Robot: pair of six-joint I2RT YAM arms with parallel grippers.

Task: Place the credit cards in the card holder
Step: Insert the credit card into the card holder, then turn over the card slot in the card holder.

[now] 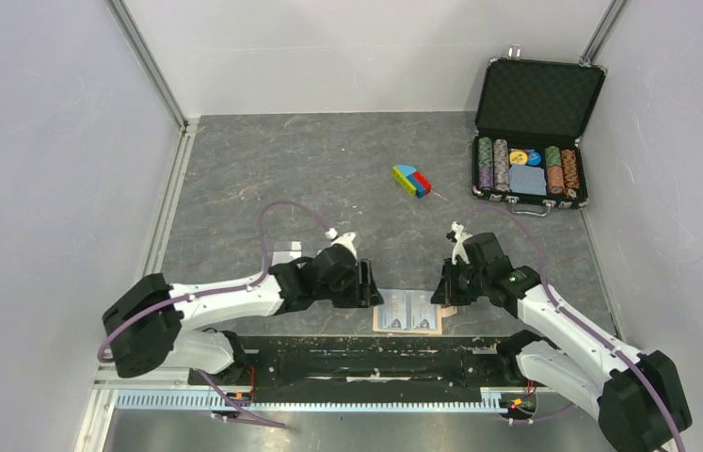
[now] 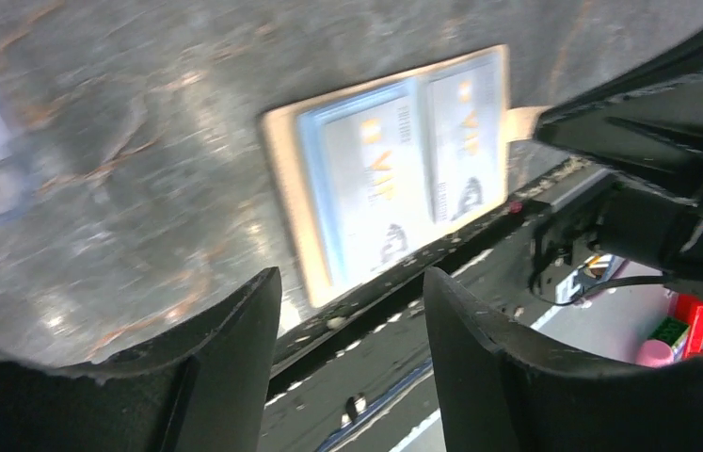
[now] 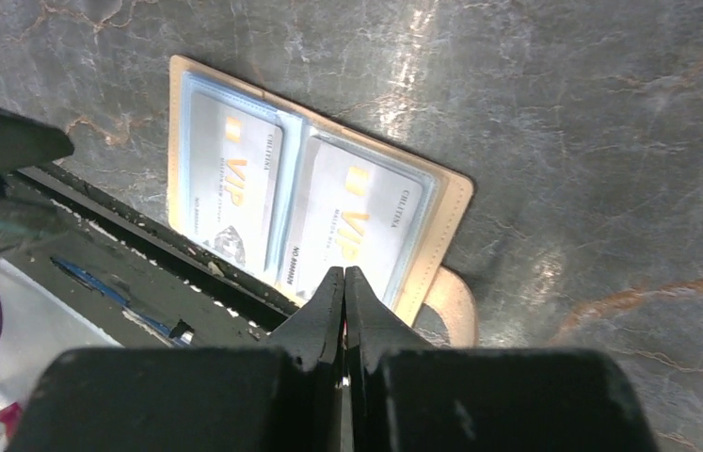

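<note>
Tan card holder [image 1: 408, 312] open flat at lower centre of the top view, on the worktop [image 1: 328, 169] edge, both credit cards [image 3: 231, 179] seemingly pocketed. Left gripper [image 2: 352, 311] apart, right gripper [image 3: 344, 292] pressed together, empty. Risk: nudging holder over the edge, shaking cards loose.

Gold "VIP" stands on both credit cards [image 3: 230, 188] in the card holder [image 3: 446, 226]; smaller print partly readable
</note>
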